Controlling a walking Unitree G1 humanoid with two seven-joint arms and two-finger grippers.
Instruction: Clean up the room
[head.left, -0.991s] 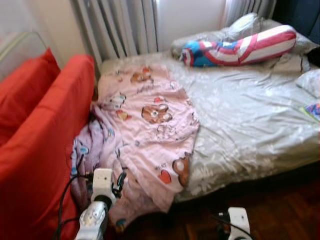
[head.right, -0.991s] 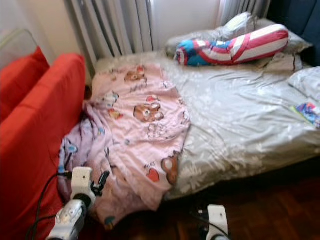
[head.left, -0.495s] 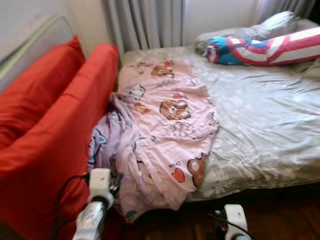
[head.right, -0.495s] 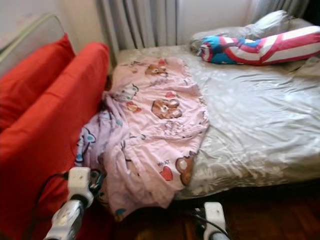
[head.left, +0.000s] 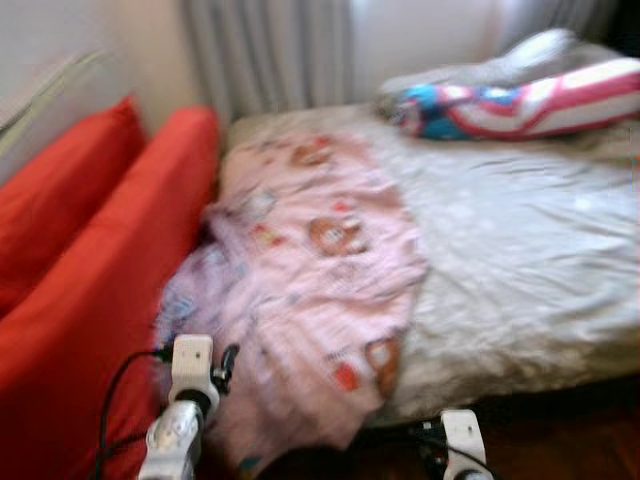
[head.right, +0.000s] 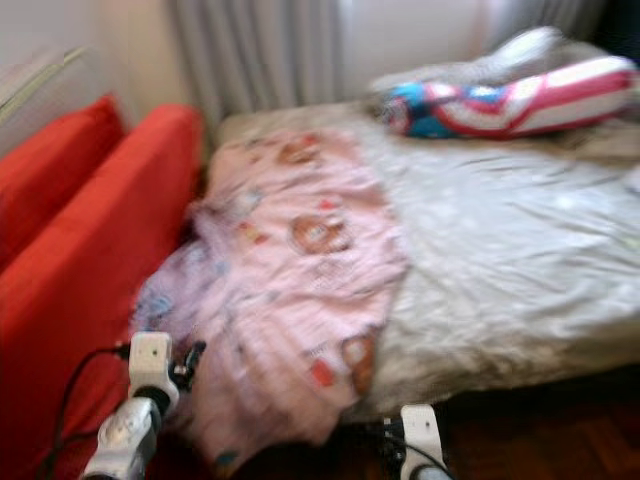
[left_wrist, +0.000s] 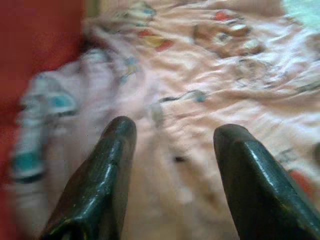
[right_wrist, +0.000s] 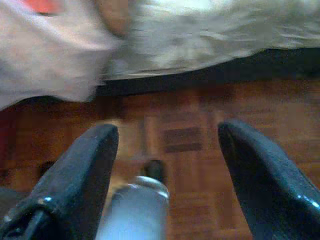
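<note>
A pink blanket (head.left: 320, 250) with bear prints lies crumpled over the left part of the bed (head.left: 540, 240) and hangs off its edge toward the floor. My left gripper (left_wrist: 175, 127) is open and points at the blanket's hanging folds, with nothing between its fingers (left_wrist: 112, 165). Its wrist (head.left: 190, 365) is low at the left, beside the red sofa (head.left: 90, 280). My right gripper (right_wrist: 167, 131) is open above the wooden floor (right_wrist: 185, 140) by the bed's edge and holds nothing. Its wrist (head.left: 460, 438) sits at the bottom right. All views are blurred.
A striped red, white and blue bolster (head.left: 520, 100) and grey pillows lie at the head of the bed. Grey curtains (head.left: 270, 50) hang behind. The red sofa stands close against the bed's left side. Dark wooden floor (head.left: 570, 430) runs along the bed's front.
The camera has swung and the picture is more blurred. The blanket lies as it did, and both arms keep their places at the bottom of the picture.
</note>
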